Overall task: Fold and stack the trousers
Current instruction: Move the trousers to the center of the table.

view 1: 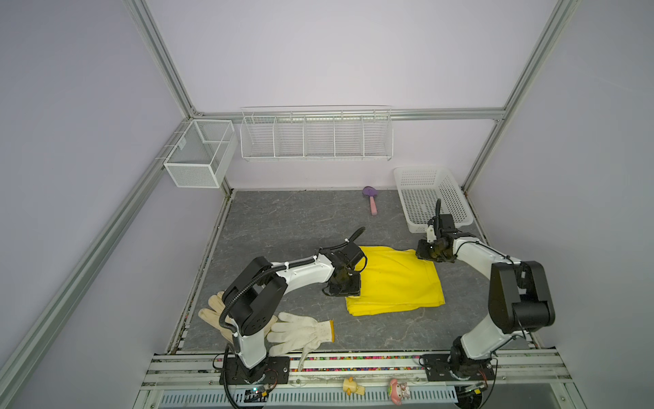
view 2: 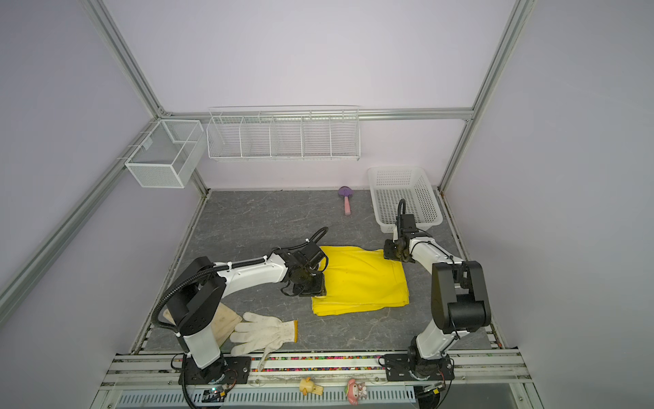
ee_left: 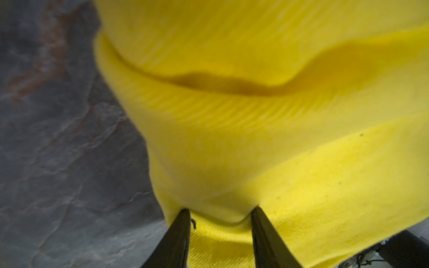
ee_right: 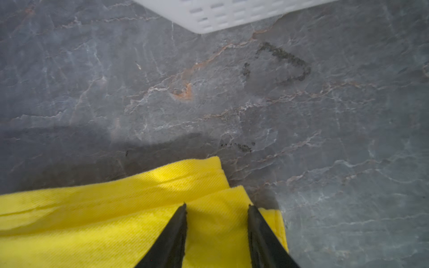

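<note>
Grey tabletop [view 1: 283,230] holds trousers [view 1: 400,279], knitted glove [view 1: 300,331], white basket [view 1: 454,198].

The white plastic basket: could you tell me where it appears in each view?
Top view: white plastic basket at the table's far right corner.
Top view: same far right corner.
Left wrist: not in it.
Right wrist: its perforated corner, beyond the trousers.
Shared landmark: the yellow trousers.
</note>
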